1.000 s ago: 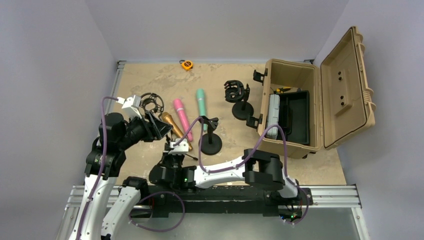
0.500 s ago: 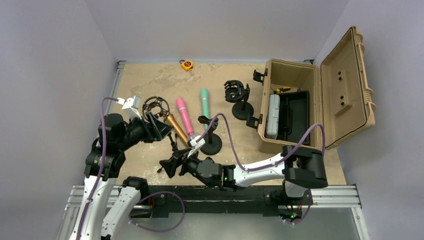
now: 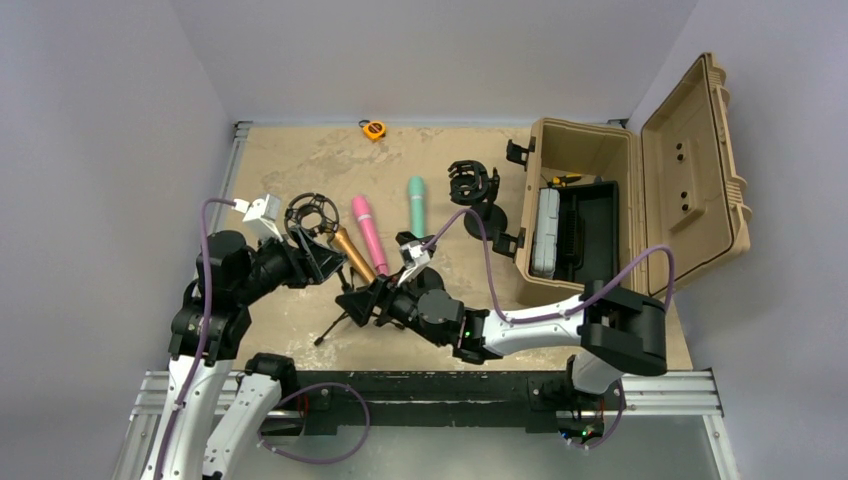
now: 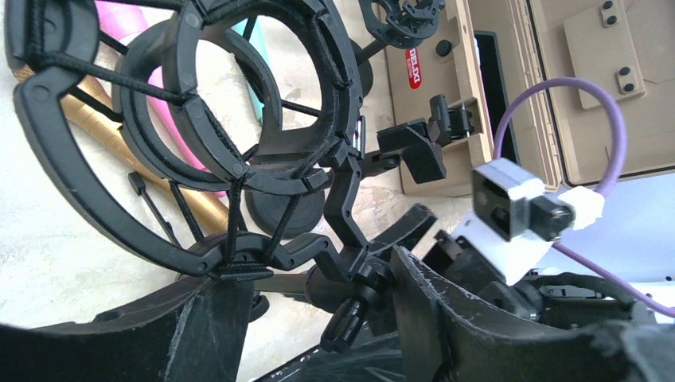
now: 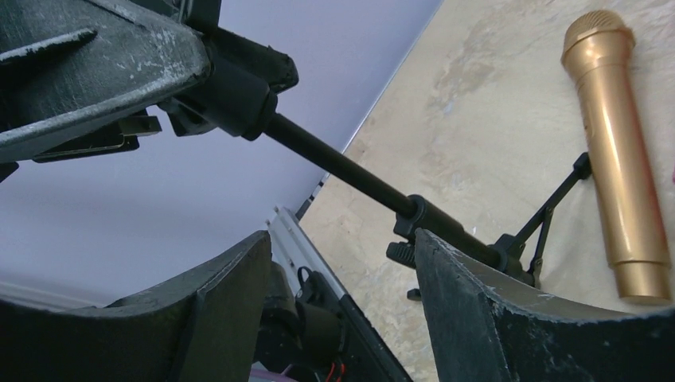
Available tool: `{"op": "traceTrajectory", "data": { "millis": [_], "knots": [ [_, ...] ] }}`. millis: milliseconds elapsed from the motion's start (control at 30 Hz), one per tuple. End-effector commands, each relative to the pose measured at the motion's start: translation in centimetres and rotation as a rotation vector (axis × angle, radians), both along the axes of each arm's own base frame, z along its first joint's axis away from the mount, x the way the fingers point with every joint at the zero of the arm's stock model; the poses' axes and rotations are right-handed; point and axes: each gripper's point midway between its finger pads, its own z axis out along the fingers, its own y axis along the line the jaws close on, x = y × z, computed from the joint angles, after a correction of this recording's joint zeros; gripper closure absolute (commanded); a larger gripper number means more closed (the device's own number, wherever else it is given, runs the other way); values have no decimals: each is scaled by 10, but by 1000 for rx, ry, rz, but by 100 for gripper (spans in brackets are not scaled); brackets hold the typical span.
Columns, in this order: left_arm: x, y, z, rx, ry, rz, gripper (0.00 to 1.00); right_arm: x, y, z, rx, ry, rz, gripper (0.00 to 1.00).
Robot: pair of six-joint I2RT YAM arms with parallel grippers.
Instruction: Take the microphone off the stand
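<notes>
A gold microphone (image 3: 352,255) lies flat on the table, outside the stand's empty shock-mount ring (image 3: 308,214). The right wrist view shows the microphone (image 5: 617,151) beside the stand's tripod legs. My left gripper (image 3: 318,262) is shut on the stand just under the ring, holding it tilted. In the left wrist view its fingers (image 4: 310,274) flank the swivel joint of the stand (image 4: 350,199). My right gripper (image 3: 357,303) is open near the lower pole. The pole (image 5: 342,163) passes just beyond its fingers (image 5: 342,235), with nothing between them.
A pink microphone (image 3: 365,232) and a teal one (image 3: 416,205) lie beside the gold one. A round-based stand (image 3: 432,282) sits behind the right arm, and another stand (image 3: 472,185) stands near the open tan case (image 3: 600,220). An orange tape measure (image 3: 373,129) lies at the far edge.
My right gripper has gone from shut at the gold microphone's end to open. It has risen a little and turned. The left arm still holds the stand.
</notes>
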Motion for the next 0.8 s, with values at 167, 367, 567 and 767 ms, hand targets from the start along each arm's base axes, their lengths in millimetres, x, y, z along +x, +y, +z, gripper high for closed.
{"op": "traceTrajectory", "data": {
  "millis": [167,367,567,767],
  "knots": [
    [4,0,7,-41,-22,29,40,6,13,-17,-24,86,-2,39],
    [4,0,7,-44,-23,33,40,7,18,-19,-29,72,9,51],
    [4,0,7,-50,-22,34,41,14,19,-20,-29,65,0,61],
    [4,1,7,-44,-23,35,41,20,19,-20,-37,56,-20,62]
  ]
}}
